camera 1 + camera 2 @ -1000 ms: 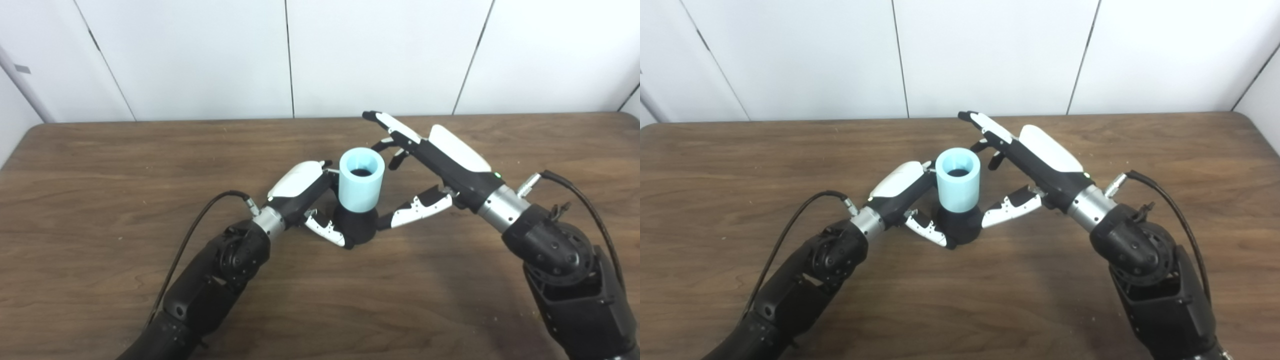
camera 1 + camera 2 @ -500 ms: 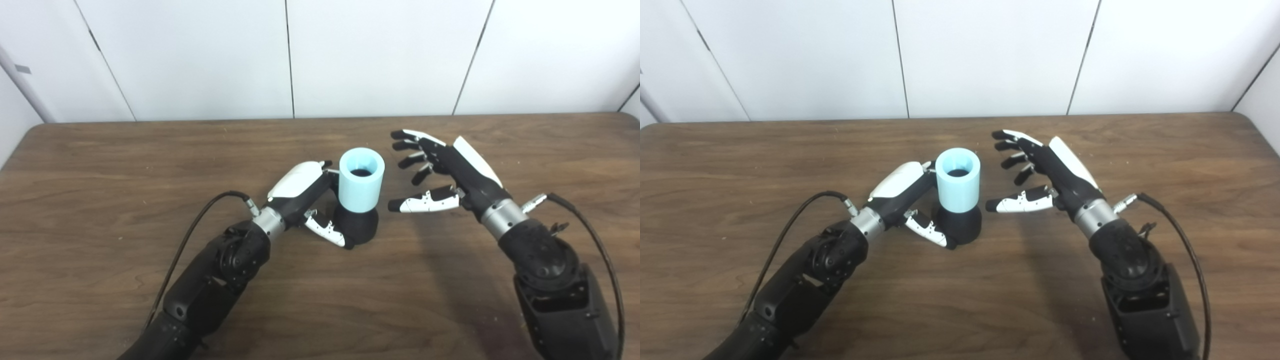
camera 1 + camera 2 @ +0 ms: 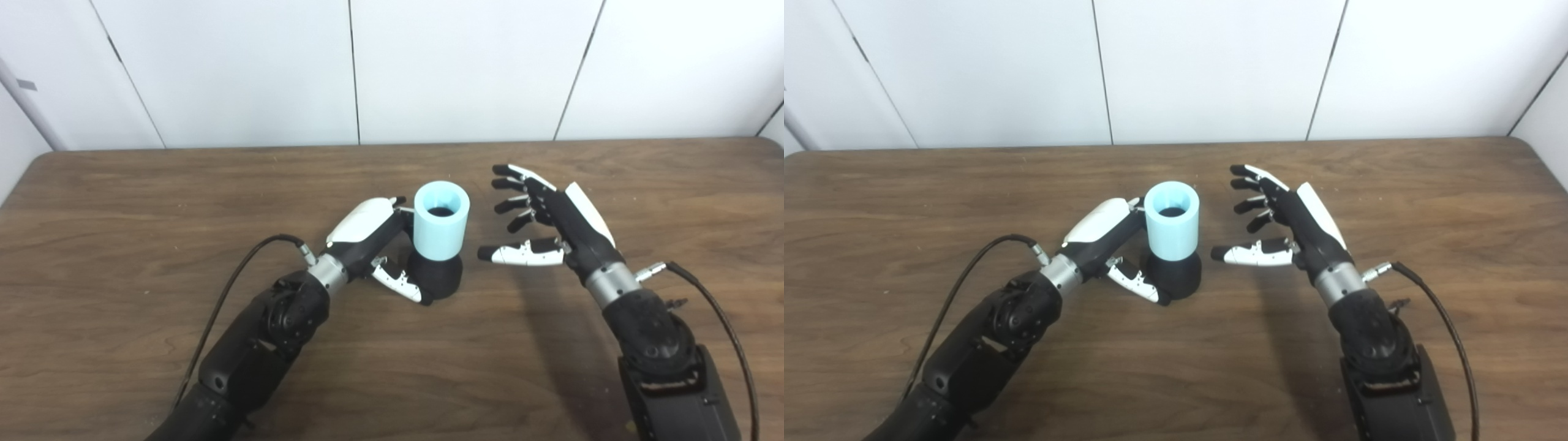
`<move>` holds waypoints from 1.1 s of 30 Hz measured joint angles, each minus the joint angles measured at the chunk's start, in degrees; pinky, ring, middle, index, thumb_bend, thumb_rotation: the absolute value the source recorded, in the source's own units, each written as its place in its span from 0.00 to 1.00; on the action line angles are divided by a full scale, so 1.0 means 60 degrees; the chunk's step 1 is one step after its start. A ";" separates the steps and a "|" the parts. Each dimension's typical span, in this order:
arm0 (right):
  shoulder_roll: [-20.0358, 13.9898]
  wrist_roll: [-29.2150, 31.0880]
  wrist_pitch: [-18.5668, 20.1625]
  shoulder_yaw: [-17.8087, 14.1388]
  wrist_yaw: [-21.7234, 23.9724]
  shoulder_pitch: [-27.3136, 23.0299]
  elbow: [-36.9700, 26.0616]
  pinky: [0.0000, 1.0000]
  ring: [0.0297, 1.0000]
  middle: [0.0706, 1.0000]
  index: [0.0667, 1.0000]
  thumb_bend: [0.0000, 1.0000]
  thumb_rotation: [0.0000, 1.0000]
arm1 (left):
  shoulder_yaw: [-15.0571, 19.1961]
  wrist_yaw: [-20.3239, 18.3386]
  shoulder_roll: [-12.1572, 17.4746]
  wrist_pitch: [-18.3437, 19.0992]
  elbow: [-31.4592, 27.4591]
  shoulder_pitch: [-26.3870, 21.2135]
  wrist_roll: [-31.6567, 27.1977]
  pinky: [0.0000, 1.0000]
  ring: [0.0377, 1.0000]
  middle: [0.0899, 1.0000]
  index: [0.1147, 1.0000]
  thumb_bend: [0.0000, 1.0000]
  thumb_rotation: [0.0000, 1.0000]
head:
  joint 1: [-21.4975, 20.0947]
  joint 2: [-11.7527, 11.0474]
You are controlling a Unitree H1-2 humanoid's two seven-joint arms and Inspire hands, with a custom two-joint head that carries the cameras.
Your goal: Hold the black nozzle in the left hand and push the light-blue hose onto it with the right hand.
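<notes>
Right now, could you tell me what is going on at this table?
A two-armed robot is fitting a light-blue hose onto a black nozzle. The hose stands upright on the nozzle, which rests on the wooden table. The left hand grips the nozzle at its base. The right hand is open beside the hose, fingers spread, touching neither piece.
</notes>
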 measured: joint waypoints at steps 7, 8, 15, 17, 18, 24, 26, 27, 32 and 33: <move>-0.0047 0.0302 0.0032 0.0052 0.0093 0.0005 -0.0001 0.59 0.72 0.86 1.00 0.69 0.00 | 0.0110 -0.0018 -0.0001 -0.0054 -0.0130 0.0122 0.0000 0.98 0.77 0.79 0.78 0.87 0.13 | 0.0015 0.0029; -0.0061 0.0400 0.0037 0.0055 0.0158 0.0001 -0.0001 0.59 0.73 0.86 1.00 0.69 0.00 | 0.0129 -0.0020 0.0000 -0.0066 -0.0153 0.0150 -0.0001 0.96 0.76 0.76 0.76 0.86 0.12 | 0.0044 0.0029; -0.0296 0.0867 0.0040 0.0106 0.0512 -0.0142 0.0188 0.60 0.74 0.87 1.00 0.71 0.03 | 0.0241 -0.0020 0.0020 -0.0259 -0.0220 0.0335 -0.0042 0.94 0.76 0.75 0.74 0.84 0.10 | 0.0117 0.0015; -0.0296 0.0927 0.0040 0.0118 0.0527 -0.0136 0.0281 0.60 0.74 0.87 1.00 0.71 0.03 | 0.0269 -0.0032 0.0025 -0.0271 -0.0252 0.0369 -0.0062 0.94 0.76 0.75 0.74 0.82 0.10 | 0.0132 0.0015; -0.0295 0.0954 0.0040 0.0128 0.0532 -0.0131 0.0281 0.60 0.74 0.88 1.00 0.71 0.03 | 0.0286 -0.0048 0.0034 -0.0272 -0.0280 0.0386 -0.0080 0.94 0.76 0.75 0.74 0.81 0.10 | 0.0219 0.0044; -0.0295 0.1061 0.0038 0.0108 0.0516 -0.0116 0.0284 0.59 0.74 0.88 0.98 0.72 0.06 | 0.0591 -0.0282 0.0222 -0.0315 -0.0597 0.0754 -0.0216 0.92 0.77 0.77 0.76 0.72 0.11 | 0.0205 0.0015; -0.0291 0.1167 0.0038 0.0070 0.0490 -0.0094 0.0285 0.59 0.74 0.88 0.98 0.72 0.06 | 0.0697 -0.0292 0.0227 -0.0339 -0.0599 0.0804 -0.0280 0.91 0.78 0.77 0.75 0.71 0.10 | 0.0249 0.0000; -0.0283 0.1221 0.0038 0.0053 0.0486 -0.0093 0.0284 0.58 0.74 0.88 0.98 0.73 0.06 | 0.0775 -0.0309 0.0235 -0.0338 -0.0599 0.0816 -0.0308 0.90 0.78 0.77 0.75 0.71 0.11 | 0.0249 0.0000; -0.0249 0.1416 0.0009 -0.0049 0.0433 -0.0095 0.0381 0.57 0.74 0.88 0.97 0.72 0.05 | 0.1360 -0.0320 0.0374 -0.0163 -0.0620 0.0915 -0.0354 0.80 0.75 0.75 0.74 0.69 0.08 | 0.0307 -0.0087; -0.0248 0.1444 0.0003 -0.0074 0.0412 -0.0095 0.0438 0.57 0.74 0.88 0.97 0.72 0.04 | 0.1495 -0.0303 0.0374 -0.0091 -0.0646 0.0947 -0.0390 0.76 0.74 0.74 0.74 0.68 0.06 | 0.0308 -0.0088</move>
